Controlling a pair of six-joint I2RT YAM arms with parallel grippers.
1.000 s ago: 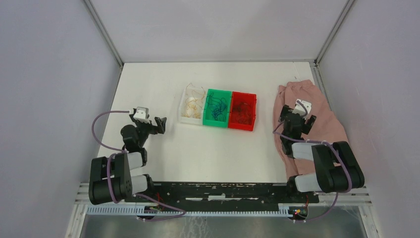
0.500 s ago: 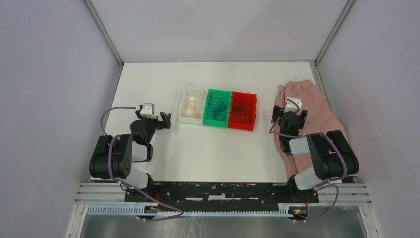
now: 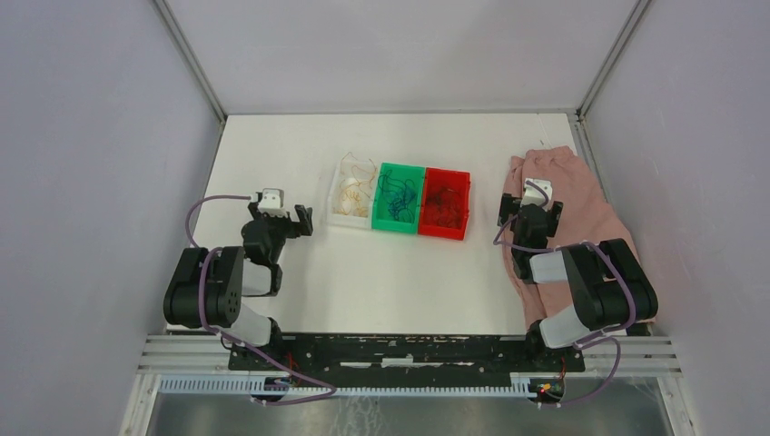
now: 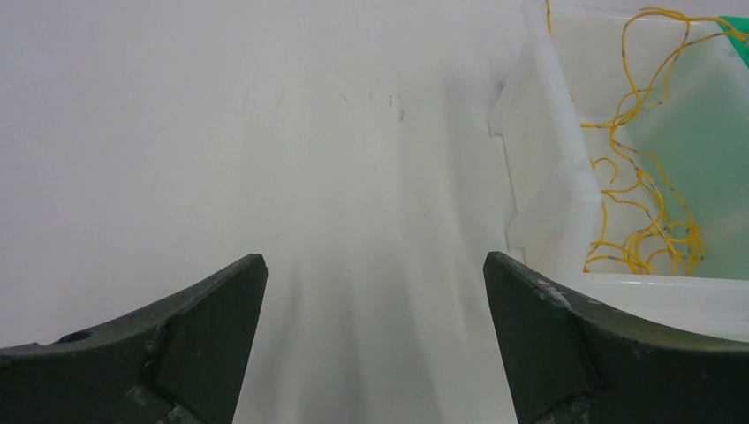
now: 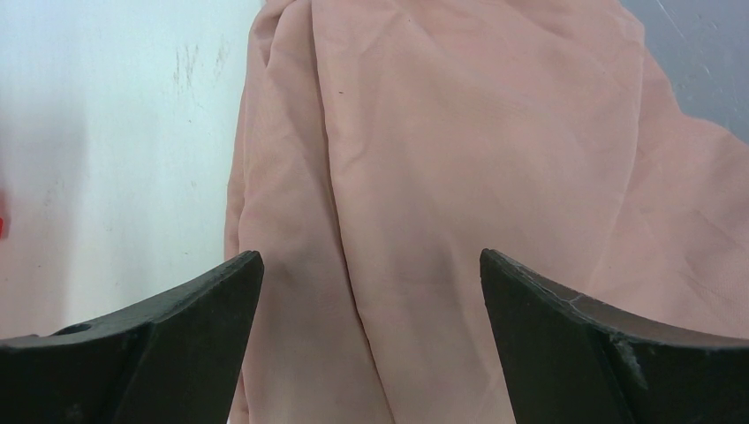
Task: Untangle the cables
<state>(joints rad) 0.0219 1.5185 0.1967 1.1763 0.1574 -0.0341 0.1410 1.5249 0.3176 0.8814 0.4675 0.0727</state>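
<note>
i work on a white table (image 3: 272,145) boxed in by plain pale grey walls: a back wall (image 3: 399,45), a left wall (image 3: 82,182) and a right wall (image 3: 699,136). two slanted metal posts (image 3: 189,59) run up the far corners where the walls meet. the light is soft and even, with only weak shadows on the tabletop. close up, the surface shows faint dark specks (image 4: 395,102). along the near edge lie a black plate (image 3: 409,350), a ribbed aluminium rail (image 3: 409,386) and a dull metal sheet (image 3: 409,418) below it.
</note>
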